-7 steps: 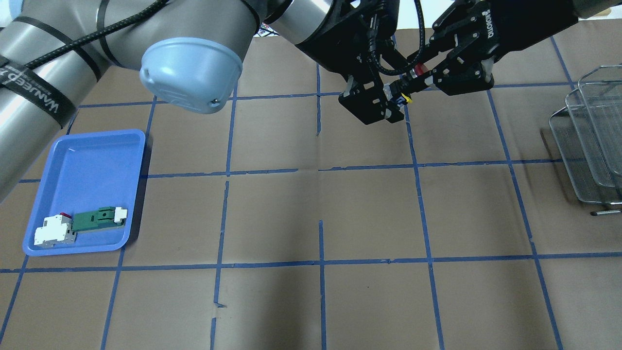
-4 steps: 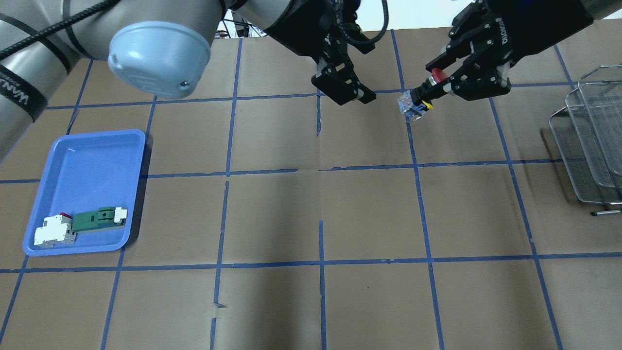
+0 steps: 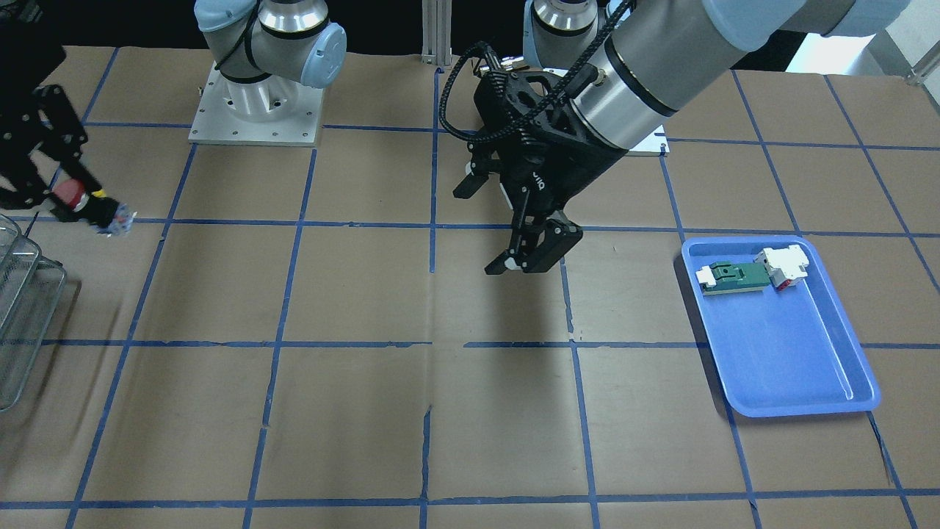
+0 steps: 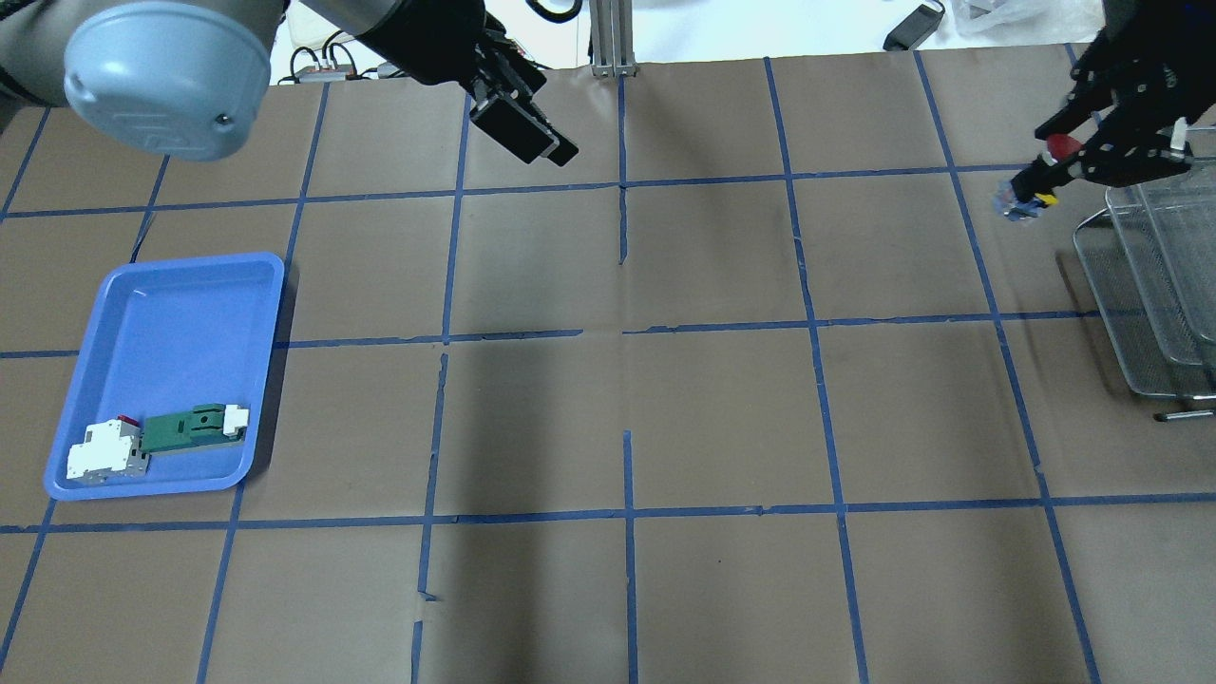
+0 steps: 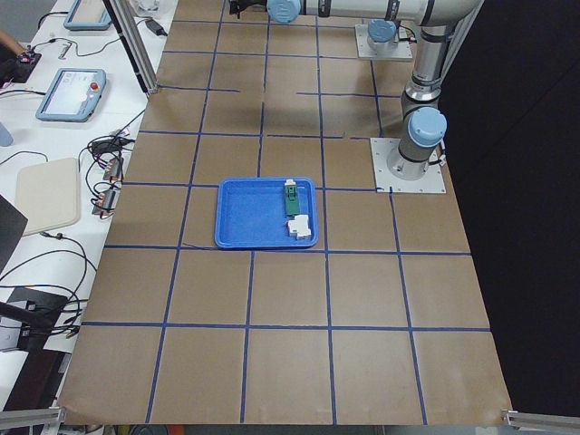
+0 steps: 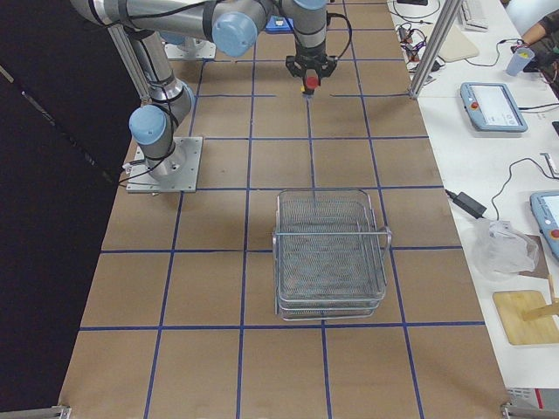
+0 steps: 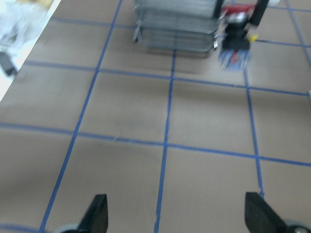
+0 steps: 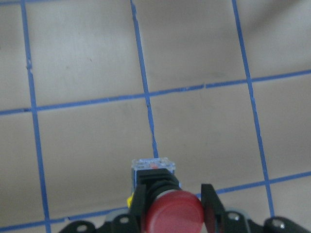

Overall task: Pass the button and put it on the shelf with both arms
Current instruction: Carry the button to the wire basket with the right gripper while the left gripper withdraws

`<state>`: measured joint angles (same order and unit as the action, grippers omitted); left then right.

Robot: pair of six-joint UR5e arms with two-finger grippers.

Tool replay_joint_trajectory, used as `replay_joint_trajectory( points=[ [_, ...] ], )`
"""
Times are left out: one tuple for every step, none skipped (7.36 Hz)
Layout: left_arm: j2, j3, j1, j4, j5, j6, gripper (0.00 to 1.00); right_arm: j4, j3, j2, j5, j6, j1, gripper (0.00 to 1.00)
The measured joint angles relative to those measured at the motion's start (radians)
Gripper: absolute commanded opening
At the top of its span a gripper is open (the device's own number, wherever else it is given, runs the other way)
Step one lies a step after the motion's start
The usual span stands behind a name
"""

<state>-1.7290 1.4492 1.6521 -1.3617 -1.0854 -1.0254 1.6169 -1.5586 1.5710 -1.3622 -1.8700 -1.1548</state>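
The button (image 4: 1031, 190), red cap on a black body with a clear block at its end, is held by my right gripper (image 4: 1050, 166), which is shut on it above the table, just left of the wire-mesh shelf (image 4: 1159, 285). The right wrist view shows the red cap (image 8: 174, 211) between the fingers (image 8: 209, 204). The front view shows the held button (image 3: 70, 193) above the shelf (image 3: 22, 308). My left gripper (image 4: 537, 138) is open and empty, far from the button, at the table's back middle. Its view shows its fingertips (image 7: 97, 216) wide apart, with the button (image 7: 235, 39) and shelf (image 7: 175, 24) ahead.
A blue tray (image 4: 161, 323) at the left holds a green-and-white part (image 4: 195, 426) and a white block with red (image 4: 104, 451). The brown table has a blue tape grid. The shelf also shows in the right side view (image 6: 330, 253).
My left gripper drew back to the left. My right gripper carried the button to the right, up to the shelf.
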Motion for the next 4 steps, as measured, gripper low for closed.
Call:
replay_joint_trajectory(
  points=[
    [0.026, 0.015, -0.016, -0.005, -0.095, 0.069, 1.00, 0.060, 0.004, -0.039, -0.074, -0.086, 0.057, 0.00],
    [0.047, 0.027, -0.028, -0.006, -0.173, 0.132, 1.00, 0.121, 0.005, -0.065, -0.145, -0.153, 0.111, 0.00],
    [0.063, 0.037, -0.045, -0.009, -0.221, 0.187, 1.00, 0.192, 0.007, -0.098, -0.188, -0.226, 0.157, 0.00],
    [0.077, 0.046, -0.074, -0.030, -0.252, 0.252, 1.00, 0.257, 0.008, -0.143, -0.205, -0.289, 0.197, 0.00]
  ],
)
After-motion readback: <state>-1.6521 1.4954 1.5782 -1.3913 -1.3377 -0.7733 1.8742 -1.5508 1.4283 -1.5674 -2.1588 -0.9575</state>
